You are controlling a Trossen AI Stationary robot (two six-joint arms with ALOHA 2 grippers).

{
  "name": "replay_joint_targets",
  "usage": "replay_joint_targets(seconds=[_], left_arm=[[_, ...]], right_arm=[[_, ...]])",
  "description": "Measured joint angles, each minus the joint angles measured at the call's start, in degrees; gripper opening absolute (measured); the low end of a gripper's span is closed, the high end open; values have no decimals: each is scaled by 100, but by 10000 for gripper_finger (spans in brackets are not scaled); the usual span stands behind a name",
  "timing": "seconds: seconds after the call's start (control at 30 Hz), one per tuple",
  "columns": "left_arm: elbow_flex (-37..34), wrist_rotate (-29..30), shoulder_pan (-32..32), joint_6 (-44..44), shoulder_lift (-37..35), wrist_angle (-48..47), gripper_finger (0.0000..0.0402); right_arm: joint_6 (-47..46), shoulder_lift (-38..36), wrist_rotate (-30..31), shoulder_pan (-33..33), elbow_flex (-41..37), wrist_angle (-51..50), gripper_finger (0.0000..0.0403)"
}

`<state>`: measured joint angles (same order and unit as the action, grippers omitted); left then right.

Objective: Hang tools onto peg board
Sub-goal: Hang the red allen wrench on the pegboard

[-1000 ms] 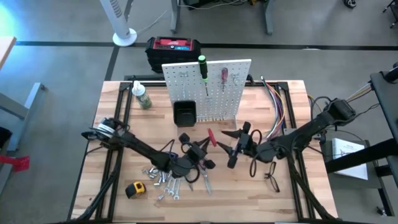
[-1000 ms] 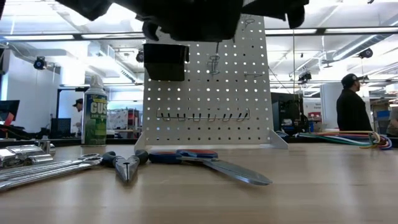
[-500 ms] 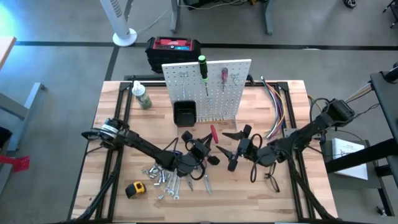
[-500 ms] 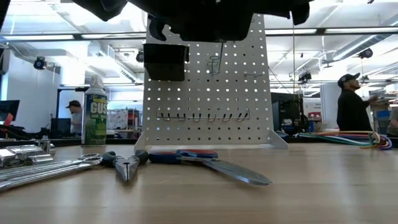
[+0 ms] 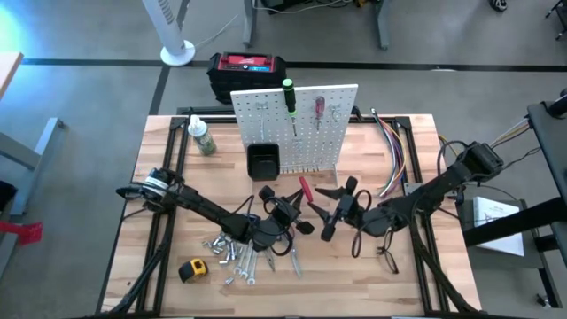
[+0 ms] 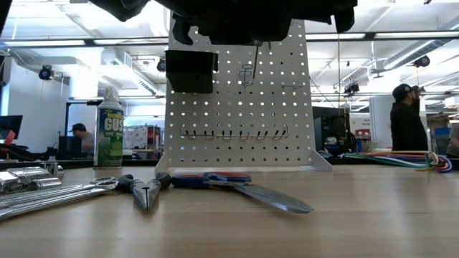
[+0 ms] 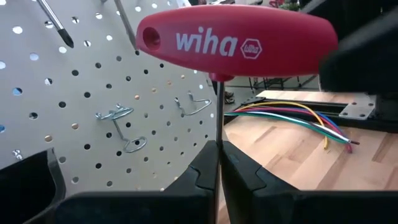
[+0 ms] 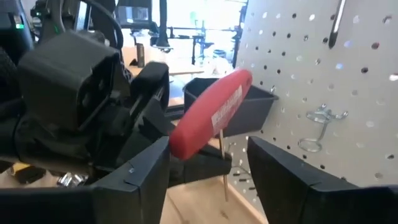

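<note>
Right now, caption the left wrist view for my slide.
Left gripper shut on red T-handle driver, held before the peg board.

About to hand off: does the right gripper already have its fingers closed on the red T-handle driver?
No: the right gripper is open beside the red T-handle driver, not touching it.

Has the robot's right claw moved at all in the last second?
Yes, slightly. The right claw has closed a little but stayed in place beside the red-handled screwdriver held by the left claw, judged against the pegboard.

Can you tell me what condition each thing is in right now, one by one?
Left tool: shut on red-handled driver's thin shaft.
Red-handled driver: held upright above the table.
Right tool: open, fingers either side of the driver's handle.
Green-handled screwdriver: hanging on the peg board.
Pliers: lying on the table.
</note>
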<state>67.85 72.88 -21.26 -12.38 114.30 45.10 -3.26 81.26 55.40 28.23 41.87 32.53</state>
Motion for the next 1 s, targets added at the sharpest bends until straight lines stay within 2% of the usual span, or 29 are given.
replay_joint_targets(seconds=[0.3,0.6,0.83,0.93,1.0], left_arm=[[0,-147,-14,4,-2,-20,0],[0,-157,-31,35,-2,-155,0],[0,-444,-114,107,-46,-222,0],[19,-490,-142,-84,-127,-266,3],[-15,-438,-166,-184,-147,-439,10]], right_arm=[[176,-11,15,-167,0,97,144],[520,-13,-11,-189,0,78,28],[996,-338,-197,-151,-11,-184,26],[1112,-764,-459,-163,-13,-577,26],[1241,-1170,-395,-242,29,-819,26]])
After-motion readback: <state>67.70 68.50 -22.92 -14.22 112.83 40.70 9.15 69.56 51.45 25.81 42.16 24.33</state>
